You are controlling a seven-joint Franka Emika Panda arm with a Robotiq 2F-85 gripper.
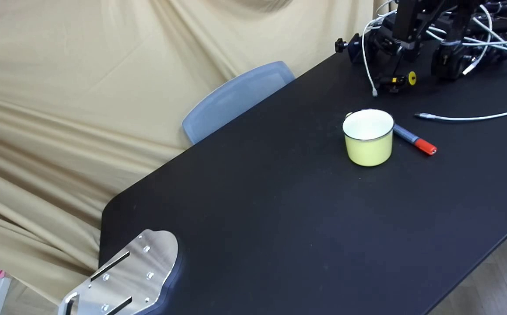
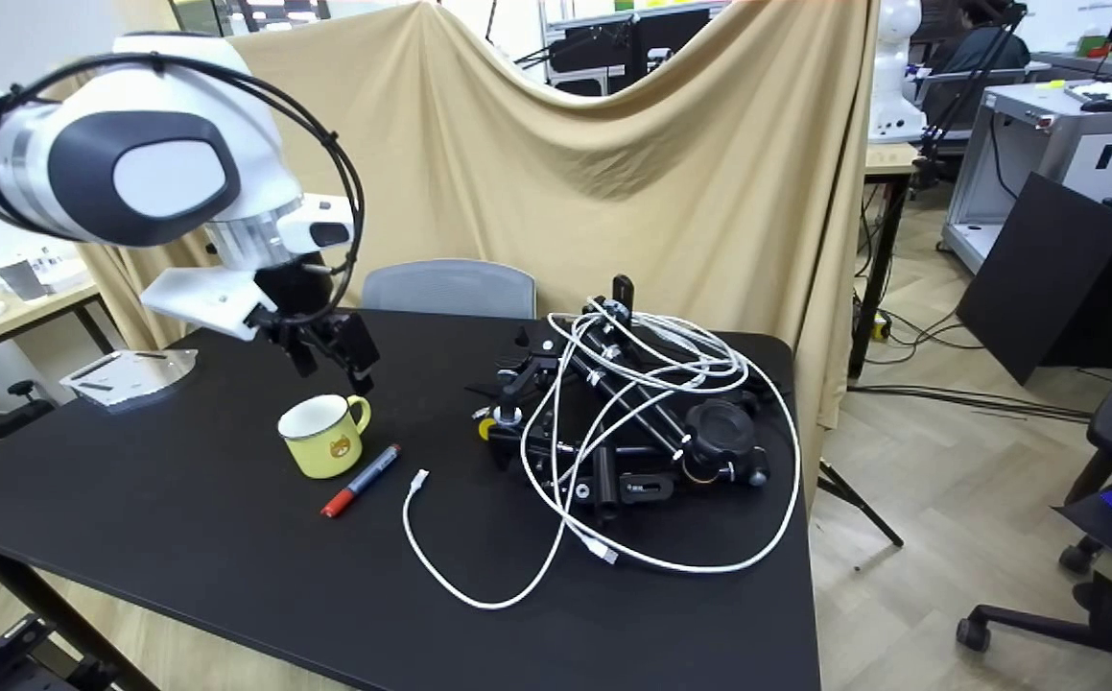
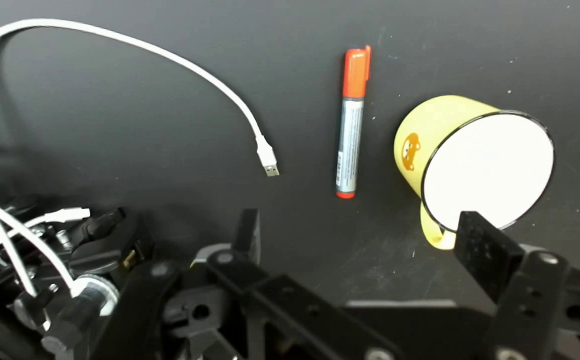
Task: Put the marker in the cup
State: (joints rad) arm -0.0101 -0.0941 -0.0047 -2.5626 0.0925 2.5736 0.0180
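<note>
The marker (image 3: pixel 351 135) lies flat on the black table, grey-blue with a red-orange cap. It shows in both exterior views, beside the cup (image 1: pixel 413 139) (image 2: pixel 364 480). The pale yellow-green cup (image 3: pixel 435 135) stands upright, with a white inside, a dark rim line and a handle; it shows in both exterior views (image 1: pixel 369 151) (image 2: pixel 327 451). My gripper (image 3: pixel 360 217) is open with nothing between its fingers. In an exterior view the gripper (image 2: pixel 335 374) hangs above the table, just behind and above the cup. In the wrist view one fingertip overlaps the cup's rim and handle area.
A white cable end (image 3: pixel 267 155) lies near the marker. Black tripod gear (image 2: pixel 613 422) with tangled white cables (image 2: pixel 699 369) stands on the table beyond the marker. A metal plate (image 1: pixel 148 258) lies at the table's far end from it. A chair back (image 1: pixel 240 98) touches the table edge.
</note>
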